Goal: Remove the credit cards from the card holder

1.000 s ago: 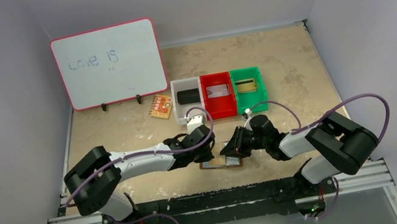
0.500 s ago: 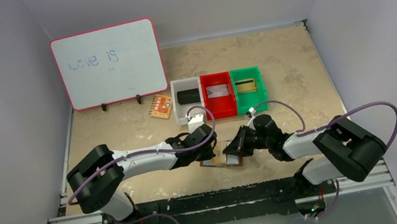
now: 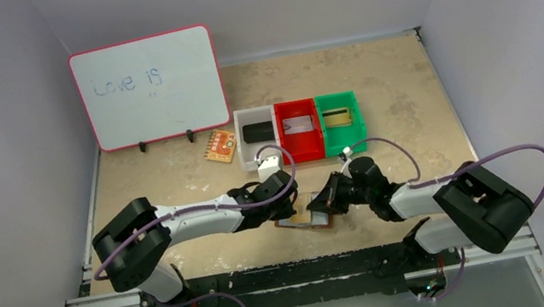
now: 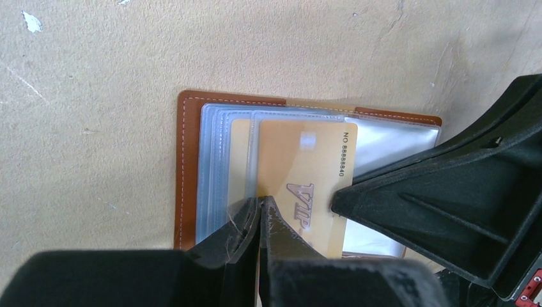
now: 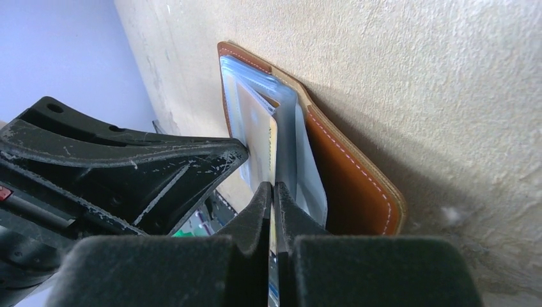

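Card holder (image 4: 187, 160) open and flat on the table (image 4: 96, 77), as seen from the left wrist: brown stitched leather framing a stack of clear sleeves (image 4: 214, 153), a gold credit card (image 4: 307, 160) marked VIP uppermost. Below it in frame, left gripper (image 4: 259, 203) clenched, tips together at the card's near left edge; no telling what, if anything, pinched between them. Just to the right of those tips, right gripper (image 4: 337, 203) reaching in, black tip touching the card's right edge.

From the right wrist: right gripper clamped tight on the thin edge of the gold credit card, seen edge-on and running straight into the fingers. Just ahead of the tips, sleeves fanned up off the leather cover, the cover itself flat against the table. Close on this gripper's left in frame, one scuffed black finger of the left gripper, tip against the outermost sleeve.

From above: both arms stretched low, grippers nose to nose over the card holder near the table's front edge, left gripper at its left side, right gripper at its right. Well beyond both grippers, three bins in a touching row: white bin (image 3: 253, 112) with a dark object (image 3: 256, 132), red bin (image 3: 303, 148) with a pale card (image 3: 297, 124), green bin (image 3: 345, 139) with a gold-striped card (image 3: 336, 117). Beyond the left gripper, just left of the white bin, orange spiral notebook (image 3: 220, 145) flat on the table; farther back still, whiteboard (image 3: 149, 88) on its stand, "Love is" in faint ink.
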{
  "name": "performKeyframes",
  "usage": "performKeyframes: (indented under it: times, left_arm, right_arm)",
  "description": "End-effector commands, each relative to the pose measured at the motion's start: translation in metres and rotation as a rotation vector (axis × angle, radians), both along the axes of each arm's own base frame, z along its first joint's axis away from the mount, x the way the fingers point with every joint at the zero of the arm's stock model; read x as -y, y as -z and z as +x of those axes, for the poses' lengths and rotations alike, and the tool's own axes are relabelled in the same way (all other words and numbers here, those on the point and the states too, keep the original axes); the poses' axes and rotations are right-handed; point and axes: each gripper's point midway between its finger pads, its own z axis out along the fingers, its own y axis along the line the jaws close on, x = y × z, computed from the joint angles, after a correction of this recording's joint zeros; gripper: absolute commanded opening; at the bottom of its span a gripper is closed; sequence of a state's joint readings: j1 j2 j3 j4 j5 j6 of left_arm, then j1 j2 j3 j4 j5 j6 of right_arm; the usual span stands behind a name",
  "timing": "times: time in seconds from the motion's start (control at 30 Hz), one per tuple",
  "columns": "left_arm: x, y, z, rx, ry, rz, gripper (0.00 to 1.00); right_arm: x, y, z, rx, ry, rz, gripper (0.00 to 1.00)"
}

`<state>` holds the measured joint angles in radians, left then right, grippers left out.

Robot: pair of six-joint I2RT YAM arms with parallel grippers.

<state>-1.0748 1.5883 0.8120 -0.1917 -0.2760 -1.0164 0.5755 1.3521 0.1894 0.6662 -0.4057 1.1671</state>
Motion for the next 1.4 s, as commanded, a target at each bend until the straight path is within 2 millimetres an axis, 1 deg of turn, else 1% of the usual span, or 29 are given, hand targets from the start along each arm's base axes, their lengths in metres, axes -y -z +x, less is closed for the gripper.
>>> performKeyframes:
  times: [0.0, 0.33, 0.43, 0.5, 0.57, 0.63, 0.67, 0.77, 0.87, 1.0, 1.13, 1.2, 1.27, 1.37]
  left_arm:
    - [-0.059, 0.045, -0.021, -0.087, -0.022, 0.251, 0.0]
    - [-0.06, 0.043, -0.02, -0.081, -0.025, 0.248, 0.0]
    - [-0.057, 0.04, -0.019, -0.076, -0.02, 0.233, 0.0]
    - [-0.053, 0.037, -0.019, -0.069, -0.013, 0.205, 0.0]
    - [-0.046, 0.034, -0.019, -0.07, -0.002, 0.172, 0.0]
    - [-0.042, 0.033, -0.02, -0.072, 0.007, 0.158, 0.0]
    - [-0.042, 0.033, -0.019, -0.071, 0.006, 0.155, 0.0]
    - [-0.042, 0.034, -0.02, -0.076, 0.006, 0.156, 0.0]
    - [-0.039, 0.036, -0.021, -0.084, 0.016, 0.152, 0.0]
    - [-0.039, 0.036, -0.02, -0.086, 0.027, 0.166, 0.0]
    - [-0.038, 0.037, -0.02, -0.088, 0.026, 0.169, 0.0]
    - [-0.039, 0.037, -0.02, -0.088, 0.022, 0.169, 0.0]
    - [-0.041, 0.037, -0.021, -0.086, 0.016, 0.174, 0.0]
    - [-0.044, 0.035, -0.019, -0.078, 0.004, 0.179, 0.0]
  right_arm:
    - [0.017, 0.014, -0.002, -0.024, 0.054, -0.071, 0.0]
    - [0.025, 0.013, -0.003, -0.026, 0.096, -0.089, 0.0]
    - [0.029, 0.012, -0.003, -0.025, 0.113, -0.098, 0.0]
    - [0.03, 0.008, 0.0, -0.016, 0.145, -0.082, 0.05]
    - [0.024, -0.009, 0.004, 0.044, 0.148, 0.004, 0.15]
    - [0.021, -0.014, 0.006, 0.054, 0.147, 0.03, 0.23]
    - [0.02, -0.013, 0.007, 0.051, 0.145, 0.023, 0.25]
    - [0.016, -0.01, 0.009, 0.042, 0.118, 0.009, 0.25]
    - [0.009, -0.013, 0.009, 0.053, 0.092, 0.055, 0.24]
    - [0.008, -0.006, 0.01, 0.029, 0.09, 0.038, 0.22]
    - [0.008, -0.005, 0.011, 0.033, 0.086, 0.034, 0.13]
    - [0.007, -0.005, 0.011, 0.036, 0.084, 0.035, 0.05]
    - [0.009, -0.005, 0.011, 0.038, 0.085, 0.028, 0.0]
    - [0.013, -0.004, 0.012, 0.039, 0.102, 0.004, 0.0]
